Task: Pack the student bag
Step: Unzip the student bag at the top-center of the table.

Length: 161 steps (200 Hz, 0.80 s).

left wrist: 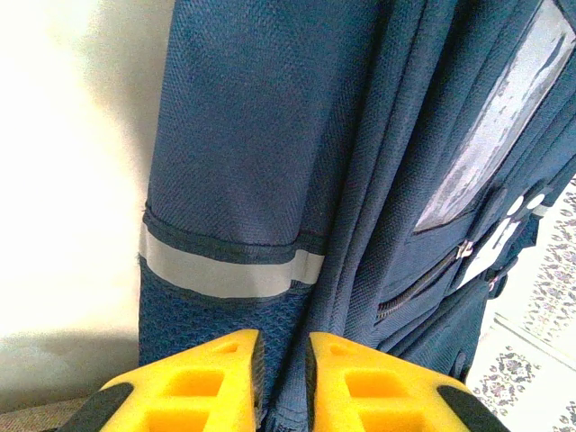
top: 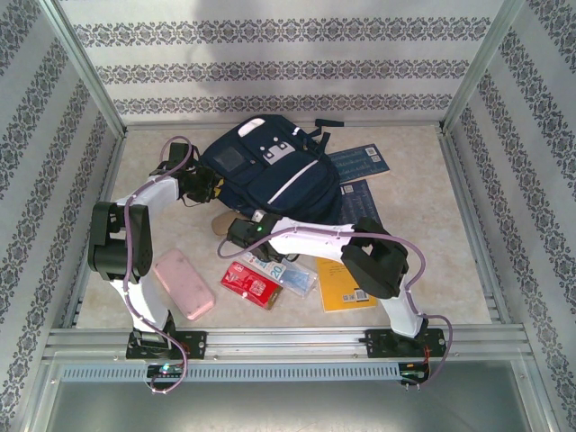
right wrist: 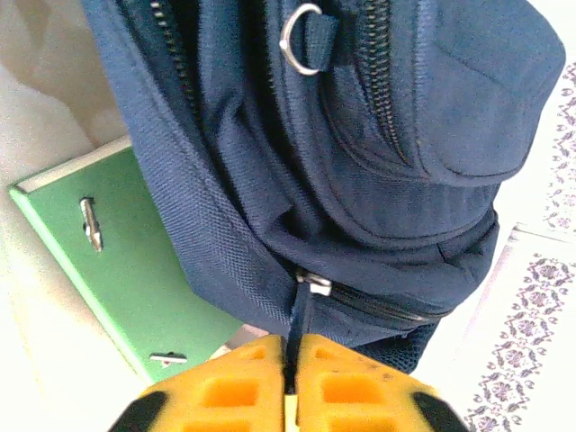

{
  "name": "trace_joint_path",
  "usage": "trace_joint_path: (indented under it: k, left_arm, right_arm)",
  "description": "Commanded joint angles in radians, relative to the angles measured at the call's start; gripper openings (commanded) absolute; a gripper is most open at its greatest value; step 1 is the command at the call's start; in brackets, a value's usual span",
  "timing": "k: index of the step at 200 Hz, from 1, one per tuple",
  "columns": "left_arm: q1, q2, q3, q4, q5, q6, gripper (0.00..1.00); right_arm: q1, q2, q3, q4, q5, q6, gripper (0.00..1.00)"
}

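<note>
Right wrist: right gripper pinches zipper pull of student bag, likely soft, floppy; left gripper narrow, open at bag side.

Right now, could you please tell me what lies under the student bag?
A green board with metal clips pokes out from beneath the student bag in the right wrist view. The rest is covered by fabric.

Bright even overhead light, blown-out table glare, soft wrist close-ups
</note>
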Motion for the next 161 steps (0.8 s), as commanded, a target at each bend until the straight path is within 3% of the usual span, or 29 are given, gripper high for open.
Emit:
trace_joint_path:
  k: [1, 26, 51, 103, 133, 161]
  left_arm:
    - [0.013, 0.003, -0.011, 0.024, 0.01, -0.009, 0.22]
    - [0.013, 0.004, -0.012, 0.023, 0.01, -0.008, 0.22]
    - [0.015, 0.001, -0.011, 0.02, 0.007, -0.006, 0.22]
    - [0.015, 0.001, -0.016, 0.023, 0.003, -0.008, 0.22]
    - [0.015, 0.002, -0.02, 0.026, 0.004, -0.011, 0.22]
    - [0.015, -0.001, -0.02, 0.027, 0.004, -0.011, 0.22]
  right_arm:
    - [-0.015, -0.044, -0.017, 0.049, 0.02, -0.009, 0.04]
    - [-0.029, -0.095, -0.029, 0.081, -0.018, 0.015, 0.0]
    - [-0.07, -0.201, -0.101, 0.154, -0.14, 0.098, 0.0]
    - [-0.244, -0.509, -0.453, 0.473, -0.507, 0.426, 0.0]
    - [-0.349, -0.604, -0.65, 0.698, -0.722, 0.583, 0.0]
    - [-0.391, -0.615, -0.683, 0.726, -0.752, 0.595, 0.0]
